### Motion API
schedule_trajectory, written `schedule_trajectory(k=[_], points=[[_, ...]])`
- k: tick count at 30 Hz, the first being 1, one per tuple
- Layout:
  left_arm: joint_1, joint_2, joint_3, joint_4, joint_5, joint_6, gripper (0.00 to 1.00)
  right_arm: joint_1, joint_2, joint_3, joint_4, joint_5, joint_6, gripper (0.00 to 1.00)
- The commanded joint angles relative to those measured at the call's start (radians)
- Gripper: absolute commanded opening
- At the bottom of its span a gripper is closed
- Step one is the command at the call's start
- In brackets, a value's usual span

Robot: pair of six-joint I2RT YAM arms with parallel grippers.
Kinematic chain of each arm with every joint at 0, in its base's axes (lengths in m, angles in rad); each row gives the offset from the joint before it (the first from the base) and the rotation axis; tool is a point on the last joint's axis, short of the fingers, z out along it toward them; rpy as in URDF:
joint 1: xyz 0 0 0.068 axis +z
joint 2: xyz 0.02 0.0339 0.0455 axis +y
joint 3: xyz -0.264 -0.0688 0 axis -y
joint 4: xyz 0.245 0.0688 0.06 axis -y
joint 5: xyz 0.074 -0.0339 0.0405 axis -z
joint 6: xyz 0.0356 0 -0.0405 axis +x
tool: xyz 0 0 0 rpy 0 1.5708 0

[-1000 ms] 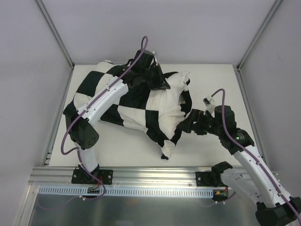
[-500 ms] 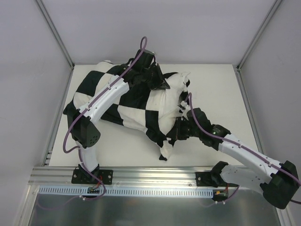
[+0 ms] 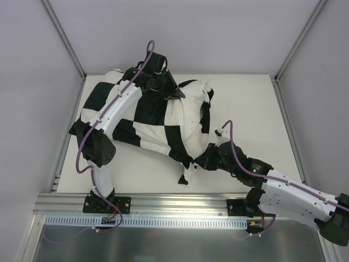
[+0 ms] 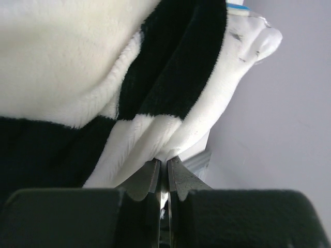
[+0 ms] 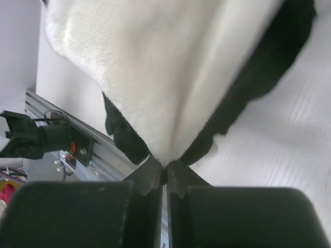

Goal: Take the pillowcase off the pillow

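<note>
Your left end effector (image 4: 162, 162) and right end effector (image 5: 164, 167) clamp thin folds of plush black-and-white checkered pillowcase (image 3: 158, 117) at their tips, which hard pulling may slip.

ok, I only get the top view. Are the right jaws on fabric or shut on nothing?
Observer: On fabric. The wrist view shows the right jaws shut on a white fold of the checkered pillowcase.
Operator: And the left?
Observer: The left jaws are pinched shut on a fold where black meets white.
Operator: Any bare pillow there?
Observer: Yes, a smooth white corner of the pillow pokes past the fabric, with a blue tag at its top.
</note>
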Motion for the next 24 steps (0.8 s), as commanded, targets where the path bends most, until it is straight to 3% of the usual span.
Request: schedule_trajectory(k=[1,7,14,19,24], points=[[0.129,-0.039,0.079,0.218,-0.122,-0.040,0.00,0.039,-0.054,-0.046,-0.299,-0.018,0.029,0.01],[0.187,-0.047,0.081,0.230,-0.096,-0.080,0.00,0.040,-0.005,-0.058,-0.328,-0.036,0.040,0.01],[0.293,-0.063,0.156,0.244,-0.059,-0.049,0.00,0.100,-0.038,-0.213,-0.327,-0.042,0.116,0.01],[0.338,-0.105,0.112,0.244,-0.046,-0.058,0.00,0.100,-0.023,-0.205,-0.334,-0.028,0.113,0.01],[0.342,-0.145,0.061,0.247,0.010,-0.076,0.00,0.099,0.084,-0.161,-0.220,-0.016,0.087,0.01]])
